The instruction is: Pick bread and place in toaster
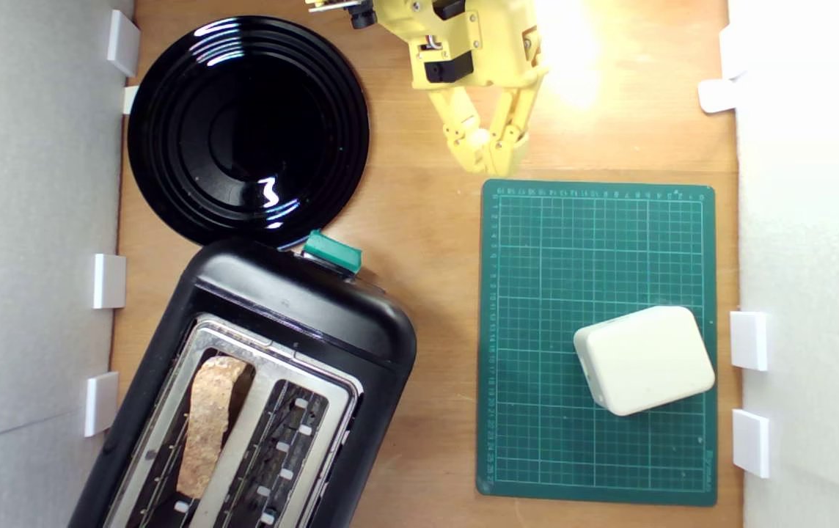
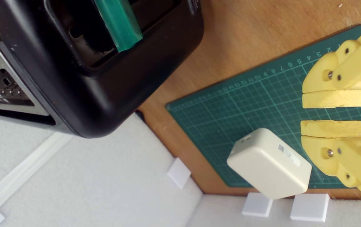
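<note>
I see my gripper [image 1: 489, 147] hanging at the upper edge of the exterior view, the yellow arm reaching down into the frame from above with the two fingers converging toward their tips. In the wrist view the pads [image 2: 336, 98] sit parallel with a narrow empty gap between them, so it is nearly closed and holds nothing.

Nearest to the fingertips is the green cutting mat [image 1: 595, 257], whose top edge lies just below them in the exterior view. Further along the mat, near its right edge in the exterior view, sits the cream box [image 1: 645, 359], tilted relative to the grid lines.

To the exterior view's left of the gripper lies the black plate [image 1: 247, 132] on the wooden table [image 1: 427, 220]. Beyond it, well apart from the gripper, stands the toaster [image 1: 295, 308], set diagonally, its green lever knob [image 1: 331, 251] on the end facing the gripper and just beside the plate's rim. The bread [image 1: 208, 422] stands on edge in the slot farther from the gripper, crust up, poking above the silver top. The nearer slot is empty.
</note>
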